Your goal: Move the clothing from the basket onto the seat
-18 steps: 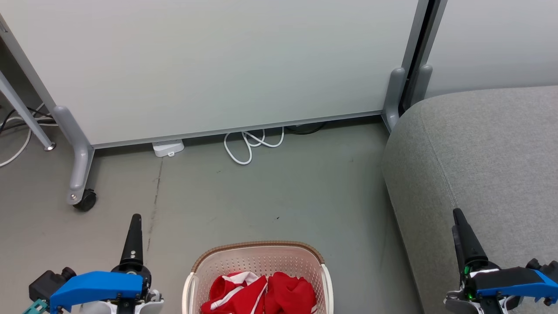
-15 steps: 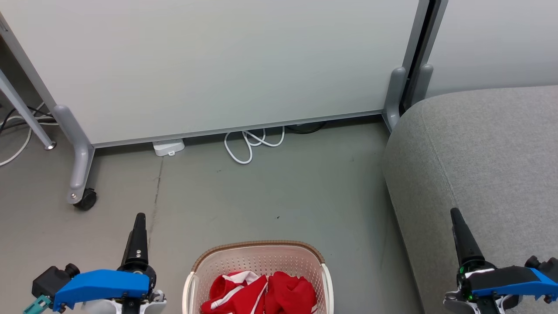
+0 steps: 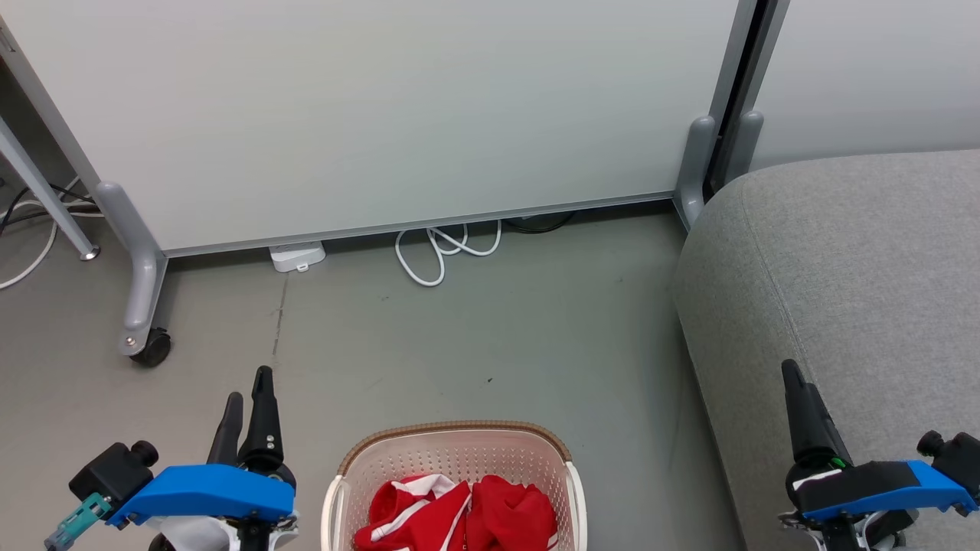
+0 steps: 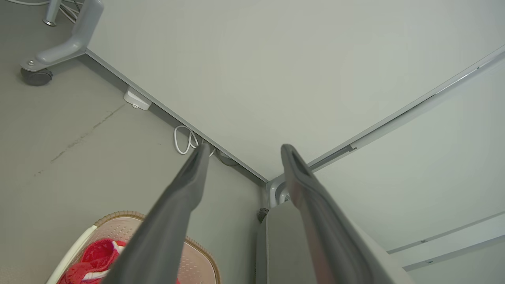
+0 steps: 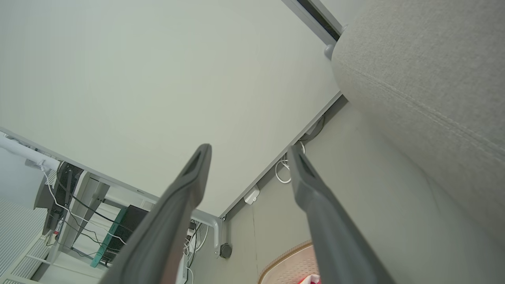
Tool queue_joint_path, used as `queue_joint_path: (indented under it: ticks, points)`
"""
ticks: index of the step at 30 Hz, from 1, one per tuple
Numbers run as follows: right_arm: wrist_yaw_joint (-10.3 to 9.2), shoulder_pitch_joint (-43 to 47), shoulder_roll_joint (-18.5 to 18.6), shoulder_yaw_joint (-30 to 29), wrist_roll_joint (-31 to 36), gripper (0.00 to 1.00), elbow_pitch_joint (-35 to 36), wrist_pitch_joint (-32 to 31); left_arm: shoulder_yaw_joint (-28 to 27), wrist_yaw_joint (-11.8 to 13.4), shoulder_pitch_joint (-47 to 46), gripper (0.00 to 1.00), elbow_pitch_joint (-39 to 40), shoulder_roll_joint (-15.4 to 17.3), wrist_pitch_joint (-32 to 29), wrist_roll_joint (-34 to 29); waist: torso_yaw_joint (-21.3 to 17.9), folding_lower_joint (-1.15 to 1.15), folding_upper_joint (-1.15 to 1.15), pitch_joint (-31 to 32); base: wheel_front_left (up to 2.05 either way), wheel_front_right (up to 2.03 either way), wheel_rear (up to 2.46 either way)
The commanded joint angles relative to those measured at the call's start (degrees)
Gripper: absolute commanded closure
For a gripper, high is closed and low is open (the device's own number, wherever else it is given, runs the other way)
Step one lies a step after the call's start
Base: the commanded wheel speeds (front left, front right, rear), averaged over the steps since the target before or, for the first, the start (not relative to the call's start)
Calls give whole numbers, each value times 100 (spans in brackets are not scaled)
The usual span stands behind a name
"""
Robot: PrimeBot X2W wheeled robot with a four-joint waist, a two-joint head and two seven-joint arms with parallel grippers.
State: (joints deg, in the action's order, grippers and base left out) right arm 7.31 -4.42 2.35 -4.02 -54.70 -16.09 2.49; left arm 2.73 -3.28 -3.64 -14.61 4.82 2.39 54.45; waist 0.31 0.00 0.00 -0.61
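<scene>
the red clothing (image 3: 459, 516) lies bunched in the laundry basket (image 3: 459, 426), a white-striped piece on the left touching a plain red one on the right. the basket stands on the grey floor (image 3: 498, 337) at the bottom of my head view, which cuts off its near half. any lettering on the fabric is too small for me to read. the grey seat (image 3: 857, 268) sits to the basket's right with a strip of floor between them, its rounded corner near the partition panel (image 3: 383, 115) behind. under that panel lie a looped white cable (image 3: 440, 256) and a small white block (image 3: 297, 257), and a caster (image 3: 155, 349) carries its left foot. my left gripper (image 4: 246, 147) hangs left of the basket, jaws spread wide, nothing between them. my right gripper (image 5: 249, 149) shows over the seat's near part, jaws likewise apart and empty. from the head one of its fingers hides the other.
</scene>
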Motion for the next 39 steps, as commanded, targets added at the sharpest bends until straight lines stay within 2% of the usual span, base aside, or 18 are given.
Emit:
queue_joint_path:
  ticks: [1,21,39]
  points:
    - [14,-149,38,27,216,0,73,62,45,32,-154,0,89,62,71,-222,1,0,0,2,0,0,0]
    - [17,-173,49,129,1778,0,-12,317,429,158,-178,0,-10,190,443,-1724,30,0,0,14,0,0,0]
    - [18,-177,56,157,2831,0,-51,455,577,206,-189,0,-97,201,702,-2618,45,0,0,18,0,0,0]
